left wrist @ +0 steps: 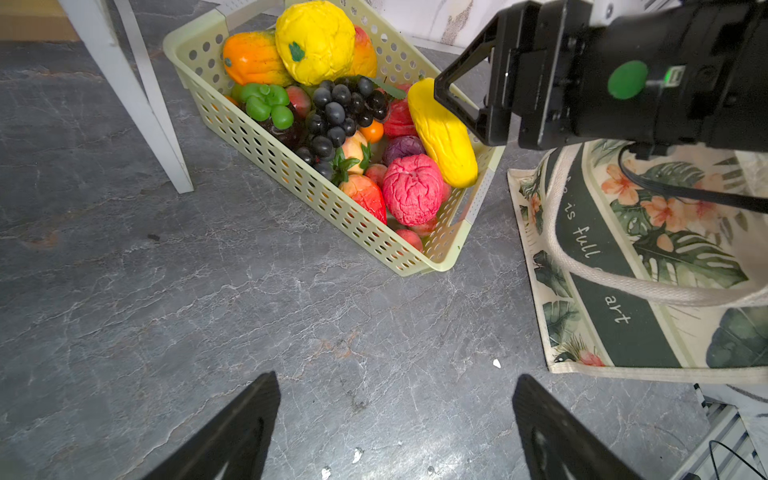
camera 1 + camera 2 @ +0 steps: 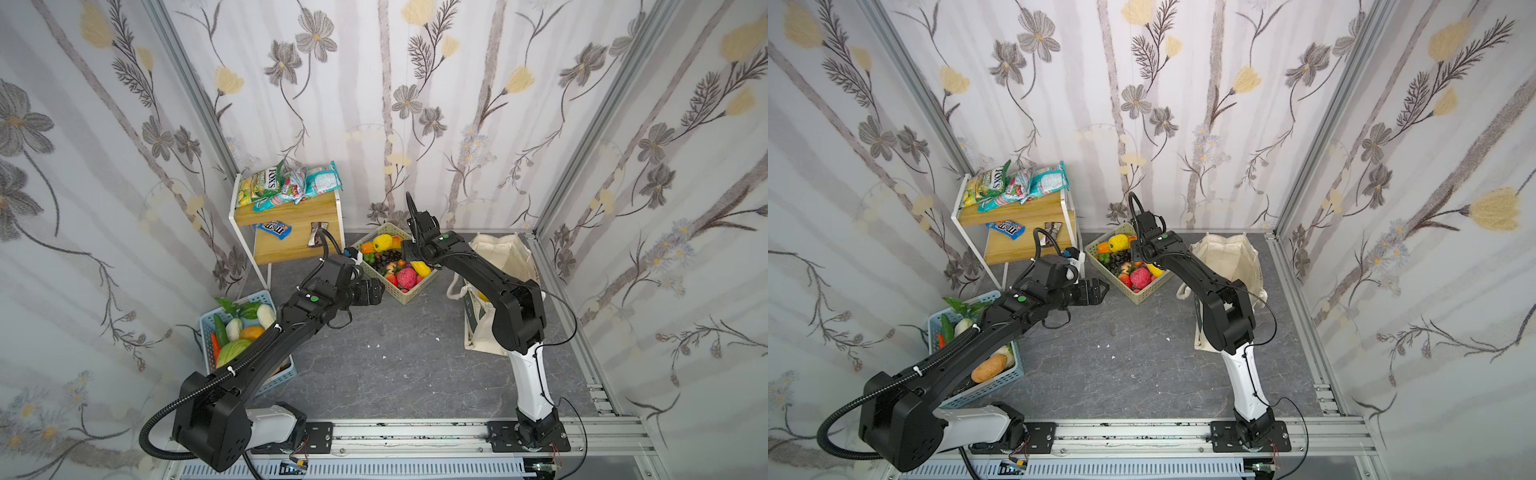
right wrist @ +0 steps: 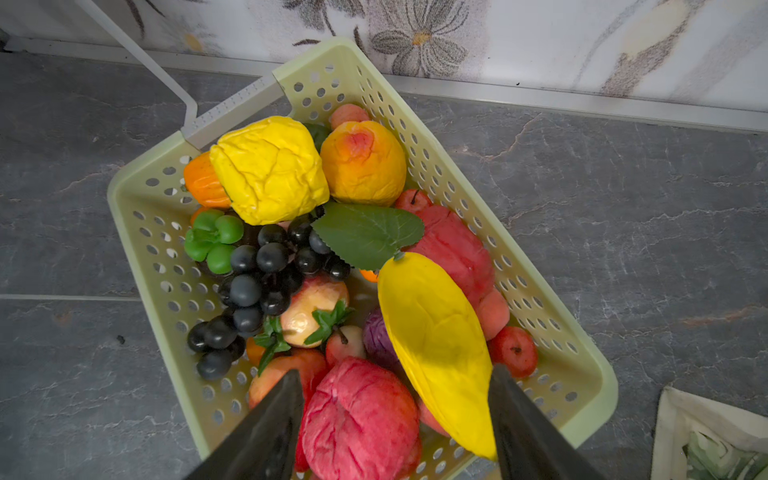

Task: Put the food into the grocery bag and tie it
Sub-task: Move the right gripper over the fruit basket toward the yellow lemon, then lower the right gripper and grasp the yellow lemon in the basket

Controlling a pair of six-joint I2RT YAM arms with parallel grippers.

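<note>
Grocery bag: woven canvas cloth, matt, coarse weave, printed face; strap handles: thick cream webbing, ribbed; beige basket: moulded plastic, perforated, smooth with a faint sheen; grape bunch: smooth, semi-gloss beads; pink ball and yellow mango: matt, creased, foam-like skin; FOX'S packet: glossy film; shelf: wood-grain boards, white painted metal frame; tabletop: grey stone-look, matt, veined
</note>
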